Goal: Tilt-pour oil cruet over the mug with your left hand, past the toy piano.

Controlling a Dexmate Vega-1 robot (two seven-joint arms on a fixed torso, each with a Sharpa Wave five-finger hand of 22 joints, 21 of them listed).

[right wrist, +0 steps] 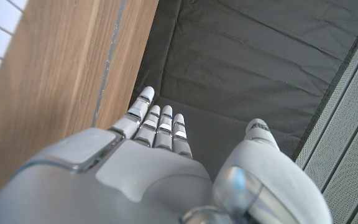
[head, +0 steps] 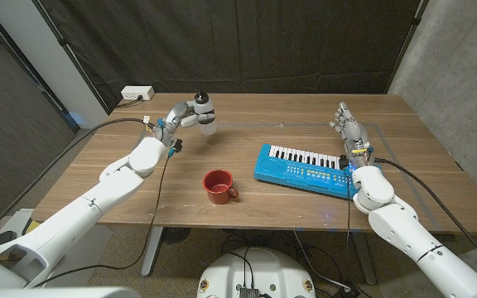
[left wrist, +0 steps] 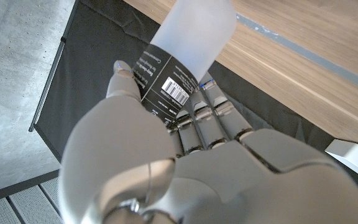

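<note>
The left hand (head: 182, 116) grips the oil cruet (head: 205, 114) around its body, and the head view shows the bottle lifted clear of the table (head: 139, 199) and roughly upright, its dark spout pointing up. In the left wrist view the fingers (left wrist: 213, 118) wrap the labelled band of the frosted cruet (left wrist: 188, 50), with the thumb lying against the label on its other side, so the hold looks firm. By my reading the carry is in hand: the bottle is picked up but not yet brought over its target or tipped. The red mug (head: 219, 186) stands nearer the robot than the hand and a little toward its right, well apart from the cruet. The pour, I judge, calls for drawing the hand back and slightly rightward until the spout hangs above the mug's mouth, then rolling the wrist to tilt. Further right of the mug lies the blue toy piano (head: 306, 166), beyond the mug from the holding hand, so the path need not cross it. At the far right, the right hand (head: 348, 124) is held level just behind the piano's end, holding nothing, fingers straight and close together; the right wrist view shows those fingers (right wrist: 160, 124) extended, with the thumb set apart from them.
</note>
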